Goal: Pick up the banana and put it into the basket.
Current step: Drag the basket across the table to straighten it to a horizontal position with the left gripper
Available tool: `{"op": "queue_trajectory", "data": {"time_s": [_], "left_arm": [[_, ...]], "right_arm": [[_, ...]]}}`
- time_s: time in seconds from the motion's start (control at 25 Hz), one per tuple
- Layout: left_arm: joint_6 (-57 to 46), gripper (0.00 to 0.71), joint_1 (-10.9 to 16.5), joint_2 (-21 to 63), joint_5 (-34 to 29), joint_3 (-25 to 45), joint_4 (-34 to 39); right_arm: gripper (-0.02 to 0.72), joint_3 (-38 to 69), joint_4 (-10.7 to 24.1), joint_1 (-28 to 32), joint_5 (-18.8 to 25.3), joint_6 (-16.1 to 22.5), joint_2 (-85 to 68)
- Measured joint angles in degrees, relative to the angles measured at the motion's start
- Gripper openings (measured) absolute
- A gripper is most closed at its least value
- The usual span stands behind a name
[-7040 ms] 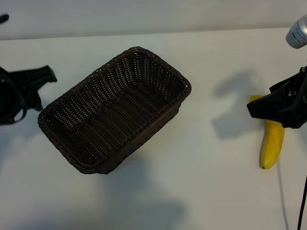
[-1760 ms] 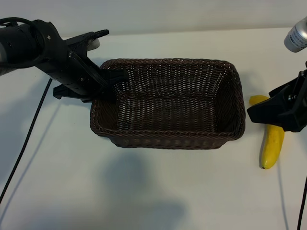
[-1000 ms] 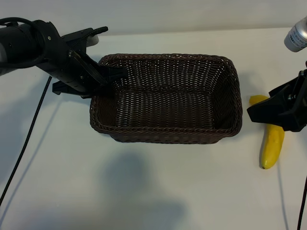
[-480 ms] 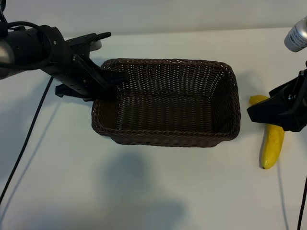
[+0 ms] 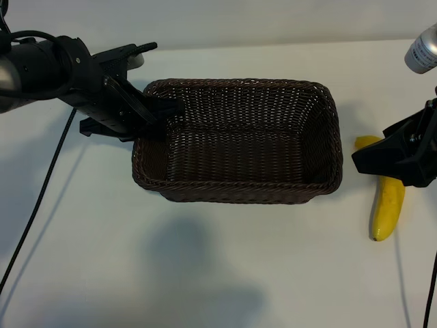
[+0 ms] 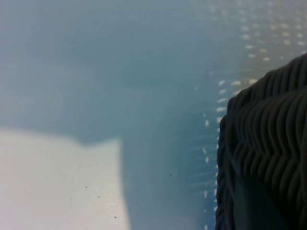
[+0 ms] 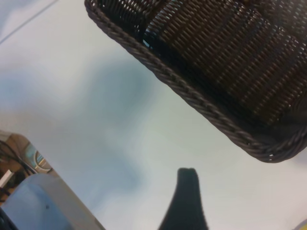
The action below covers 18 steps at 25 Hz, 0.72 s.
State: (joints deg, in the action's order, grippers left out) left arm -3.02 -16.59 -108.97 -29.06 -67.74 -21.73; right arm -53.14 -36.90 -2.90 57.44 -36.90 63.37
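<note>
The dark brown wicker basket (image 5: 239,143) lies lengthwise in the middle of the white table. My left gripper (image 5: 156,111) is shut on its left end wall, one finger inside the rim and one outside. The left wrist view shows that weave (image 6: 268,153) from very close. The yellow banana (image 5: 386,205) lies on the table to the right of the basket, the part just below its upper tip hidden under my right gripper (image 5: 362,156). That gripper hovers open above it with nothing held. One dark finger (image 7: 187,201) shows in the right wrist view, with the basket (image 7: 216,62) beyond it.
A silver cylinder (image 5: 423,48) stands at the far right edge. Black cables trail down the table at the left (image 5: 37,205) and right (image 5: 430,287). Bare white tabletop (image 5: 225,273) stretches in front of the basket.
The basket, earlier lying diagonally with the left gripper away from it, now lies lengthwise in the left gripper's grip. In the last second it only rocked slightly. The right arm and banana stayed still.
</note>
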Motion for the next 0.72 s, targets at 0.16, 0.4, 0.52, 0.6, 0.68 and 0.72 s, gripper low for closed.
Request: {"op": "queue_trajectory", "data": {"time_s": [0.16, 0.4, 0.52, 0.6, 0.68, 0.72], "left_arm": [[-0.2, 0.353, 0.0, 0.0, -0.1, 0.0, -1.0], [-0.2, 0.603, 0.0, 0.0, -0.5, 0.0, -1.4], [-0.2, 0.618, 0.0, 0.0, -1.2, -0.1, -1.4], [-0.2, 0.617, 0.0, 0.2, -2.0, -0.4, -1.4], [-0.2, 0.615, 0.0, 1.4, -2.4, -0.6, -1.3], [-0.2, 0.614, 0.0, 2.2, -2.6, -0.6, -1.2]], "right_arm": [[0.579, 0.0, 0.0, 0.0, 0.0, 0.0, 0.0], [0.579, 0.0, 0.2, 0.0, 0.0, 0.0, 0.0], [0.579, 0.0, 0.2, 0.0, -0.1, 0.0, 0.0], [0.579, 0.0, 0.2, 0.0, -0.2, 0.0, 0.0], [0.579, 0.0, 0.2, 0.0, -0.3, 0.0, 0.0], [0.579, 0.0, 0.2, 0.0, -0.3, 0.0, 0.0]]}}
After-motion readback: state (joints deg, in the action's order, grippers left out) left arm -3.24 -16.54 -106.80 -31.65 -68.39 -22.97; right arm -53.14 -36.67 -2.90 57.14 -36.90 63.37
